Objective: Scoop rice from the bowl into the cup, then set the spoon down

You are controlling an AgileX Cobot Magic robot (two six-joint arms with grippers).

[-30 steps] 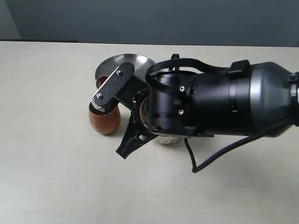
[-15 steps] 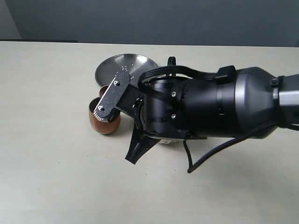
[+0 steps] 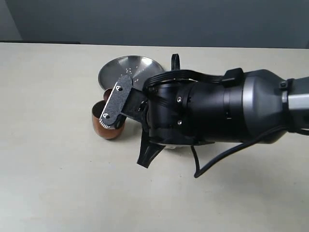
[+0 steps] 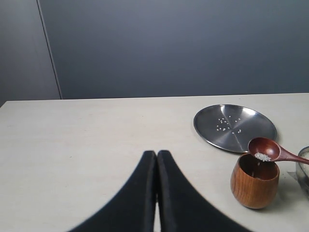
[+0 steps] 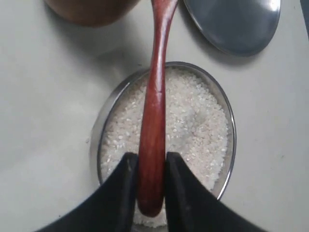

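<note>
The right gripper [image 5: 150, 157] clamps the handle of a slim reddish-brown wooden spoon [image 5: 153, 106] above a shiny round metal bowl [image 5: 98, 131] of white rice [image 5: 193, 121]. Its scoop hovers over a small rounded wooden cup [image 4: 254, 186].

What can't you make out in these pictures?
- Left wrist view: the frame edge cuts the bowl; inside the cup is too dark.
- Right wrist view: spoon scoop and most of the cup run off the edge.
- Exterior view: the right arm hides the spoon handle and nearly all the bowl.
</note>
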